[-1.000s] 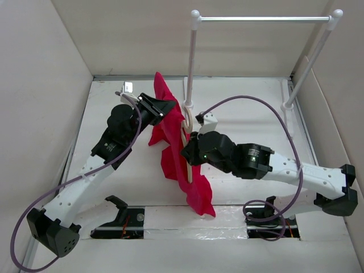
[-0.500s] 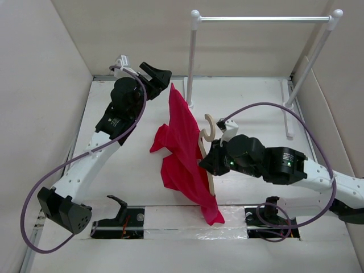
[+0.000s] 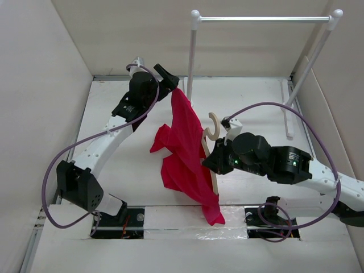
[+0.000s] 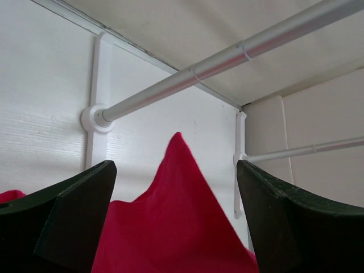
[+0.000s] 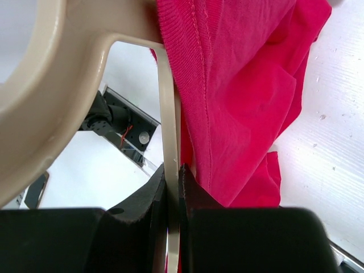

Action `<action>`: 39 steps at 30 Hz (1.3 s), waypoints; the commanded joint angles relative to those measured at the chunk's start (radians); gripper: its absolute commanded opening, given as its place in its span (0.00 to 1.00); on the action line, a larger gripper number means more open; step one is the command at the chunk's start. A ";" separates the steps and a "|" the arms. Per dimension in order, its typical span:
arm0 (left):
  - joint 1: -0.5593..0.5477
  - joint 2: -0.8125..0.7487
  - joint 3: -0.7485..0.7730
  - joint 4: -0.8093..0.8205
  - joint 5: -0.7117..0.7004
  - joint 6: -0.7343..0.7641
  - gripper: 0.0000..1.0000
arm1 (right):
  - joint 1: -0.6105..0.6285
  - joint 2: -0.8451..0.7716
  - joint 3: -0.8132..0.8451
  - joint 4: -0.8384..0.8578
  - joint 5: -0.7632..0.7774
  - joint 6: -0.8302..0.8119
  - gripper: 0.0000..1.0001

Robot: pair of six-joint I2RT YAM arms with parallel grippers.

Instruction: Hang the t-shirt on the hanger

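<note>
The red t-shirt (image 3: 185,148) hangs draped over the beige wooden hanger (image 3: 212,126), which is held up off the table. Its hook sticks out above the cloth. My right gripper (image 3: 207,161) is shut on the hanger's thin bar (image 5: 169,114), with the t-shirt (image 5: 244,85) hanging just beside its fingers. My left gripper (image 3: 172,81) stands open at the shirt's raised far tip. In the left wrist view that red tip (image 4: 179,216) rises between the wide-apart fingers (image 4: 74,216), and neither finger touches it.
A white rack with a metal bar (image 3: 261,19) stands at the back right, and its pole base (image 4: 94,118) is close behind the left gripper. Cardboard walls enclose the table on three sides. Two cut-outs with hardware (image 3: 122,219) lie at the near edge.
My left gripper has opened, let go of the t-shirt and moved back toward the far wall. The right arm has shifted the hanger and shirt slightly right and toward the near edge.
</note>
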 commanded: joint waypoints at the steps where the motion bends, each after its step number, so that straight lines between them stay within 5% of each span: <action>1: 0.004 0.004 0.056 0.095 0.067 -0.031 0.84 | -0.004 -0.013 0.042 0.059 -0.028 -0.021 0.00; 7: 0.004 0.041 0.040 0.122 0.136 -0.054 0.75 | -0.004 -0.002 0.042 0.080 -0.040 -0.027 0.00; 11: 0.013 0.037 0.017 0.153 0.131 -0.063 0.35 | -0.004 0.003 0.048 0.080 -0.034 -0.032 0.00; 12: 0.013 0.040 0.017 0.153 0.134 -0.065 0.14 | -0.004 0.004 0.052 0.080 -0.034 -0.032 0.00; 14: 0.034 0.040 0.019 0.158 0.140 -0.068 0.00 | -0.004 0.007 0.057 0.079 -0.034 -0.033 0.00; 33: 0.159 0.069 0.115 0.099 0.110 0.059 0.00 | -0.004 -0.043 0.115 -0.009 -0.043 -0.021 0.00; 35: 0.168 0.078 0.123 0.089 0.215 0.072 0.00 | -0.004 -0.042 0.141 -0.023 -0.033 -0.033 0.00; 37: 0.168 0.087 0.123 0.063 0.286 0.087 0.15 | -0.014 -0.033 0.150 -0.050 -0.023 -0.044 0.00; 39: 0.168 0.042 0.067 0.096 0.318 0.089 0.54 | -0.029 -0.036 0.158 -0.055 -0.014 -0.044 0.00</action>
